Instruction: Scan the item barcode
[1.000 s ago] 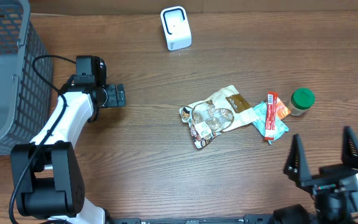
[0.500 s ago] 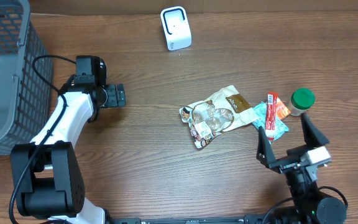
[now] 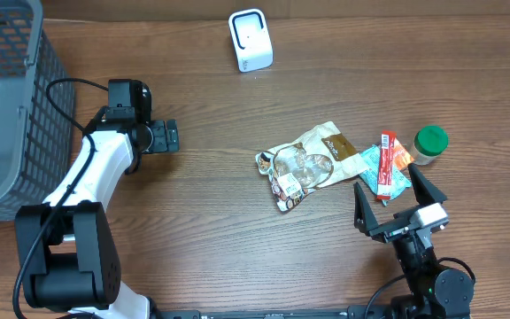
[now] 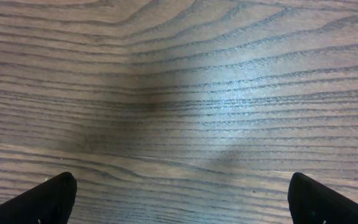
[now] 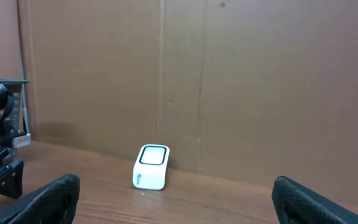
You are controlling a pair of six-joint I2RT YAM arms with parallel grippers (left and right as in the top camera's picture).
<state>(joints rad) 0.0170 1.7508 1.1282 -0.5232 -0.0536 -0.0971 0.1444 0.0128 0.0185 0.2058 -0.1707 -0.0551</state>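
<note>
Left tool (image 3: 170,136): fingers held wide apart, nothing between them, over bare desk (image 3: 237,248) beside the wire basket (image 3: 7,97) at the far left corner.

Right tool (image 3: 386,184): fingers spread wide, empty, raised near the near edge, close to the teal packet (image 3: 369,161).

Snack bag (image 3: 308,162), teal packet, red bar (image 3: 386,159) and green-lidded jar (image 3: 430,143) are laid toward the right edge.

White barcode scanner (image 3: 250,40) is stood at the far edge, mid-desk.

Table (image 3: 220,230) wood-grain, slight sheen; snack pouch (image 3: 308,159) glossy (crinkled); basket (image 3: 51,89) plastic mesh.
</note>
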